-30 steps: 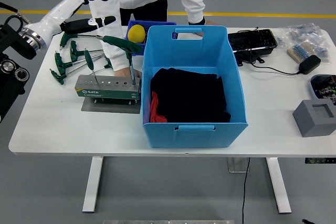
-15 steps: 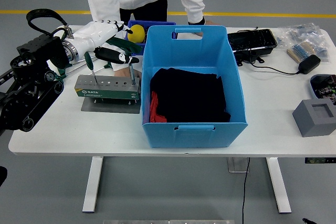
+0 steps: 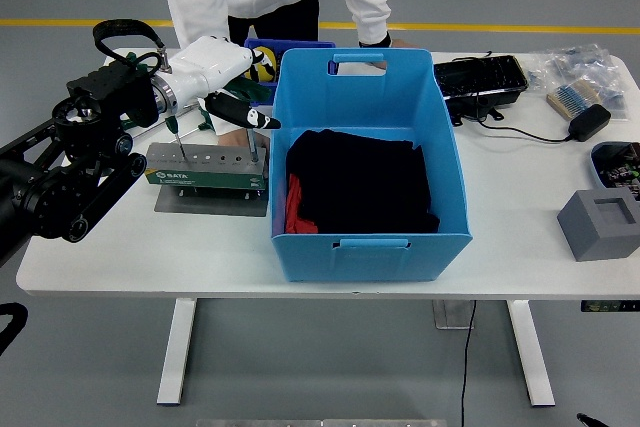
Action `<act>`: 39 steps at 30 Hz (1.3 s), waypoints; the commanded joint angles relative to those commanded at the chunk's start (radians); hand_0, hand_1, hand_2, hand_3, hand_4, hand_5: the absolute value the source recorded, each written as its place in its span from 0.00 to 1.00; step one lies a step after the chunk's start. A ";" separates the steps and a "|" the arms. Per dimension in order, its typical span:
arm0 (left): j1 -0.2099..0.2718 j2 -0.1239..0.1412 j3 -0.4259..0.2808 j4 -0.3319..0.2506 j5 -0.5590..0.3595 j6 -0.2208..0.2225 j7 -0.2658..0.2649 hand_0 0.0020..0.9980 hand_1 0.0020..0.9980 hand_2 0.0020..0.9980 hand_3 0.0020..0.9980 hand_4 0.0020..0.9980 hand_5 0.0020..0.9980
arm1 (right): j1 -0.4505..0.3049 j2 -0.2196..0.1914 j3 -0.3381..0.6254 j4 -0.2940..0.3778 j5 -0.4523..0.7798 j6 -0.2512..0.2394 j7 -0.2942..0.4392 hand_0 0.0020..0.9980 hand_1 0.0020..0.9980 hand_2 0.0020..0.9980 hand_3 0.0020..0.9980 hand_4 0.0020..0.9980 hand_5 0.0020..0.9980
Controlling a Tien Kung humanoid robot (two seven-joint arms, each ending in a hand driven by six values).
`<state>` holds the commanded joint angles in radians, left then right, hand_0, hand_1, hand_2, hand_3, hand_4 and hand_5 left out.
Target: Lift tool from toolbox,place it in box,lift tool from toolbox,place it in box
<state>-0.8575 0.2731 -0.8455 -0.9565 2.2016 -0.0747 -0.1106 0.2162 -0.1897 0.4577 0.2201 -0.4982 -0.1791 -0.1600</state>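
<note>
"sata" reads on the green label of the toolbox

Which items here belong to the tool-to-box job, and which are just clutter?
Job: left hand; tool rack; green-handled tools; blue box.

Clutter: keyboard; grey foam block; brush; black adapter; yellow ball.

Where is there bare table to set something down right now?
Bare table lies between the blue box and the grey foam block, and along the near edge below the tool rack. The far-left corner is crowded with the left hand and green T-handle tools; the far right holds clutter.
</note>
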 joint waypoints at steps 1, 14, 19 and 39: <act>-0.004 0.000 0.002 0.006 0.005 0.003 -0.002 0.66 0.51 0.45 0.60 1.00 0.70 | 0.000 0.000 -0.001 0.000 0.001 0.000 0.000 0.64 0.63 0.70 0.55 0.79 0.66; -0.023 -0.008 0.028 0.087 0.012 0.022 -0.022 0.53 0.39 0.37 0.47 1.00 0.73 | -0.004 -0.001 0.012 0.002 -0.019 0.000 -0.005 0.64 0.63 0.70 0.55 0.79 0.66; -0.024 -0.007 0.035 0.109 0.008 0.034 -0.029 0.48 0.33 0.31 0.42 1.00 0.73 | -0.006 -0.001 0.015 0.003 -0.025 0.000 -0.007 0.64 0.63 0.70 0.55 0.79 0.66; -0.033 0.005 0.070 0.129 -0.004 0.033 -0.031 0.39 0.21 0.22 0.29 1.00 0.74 | -0.007 0.001 0.021 0.004 -0.033 -0.003 -0.009 0.64 0.63 0.70 0.55 0.79 0.66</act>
<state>-0.8906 0.2777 -0.7757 -0.8275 2.1973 -0.0421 -0.1413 0.2095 -0.1888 0.4783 0.2241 -0.5312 -0.1822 -0.1685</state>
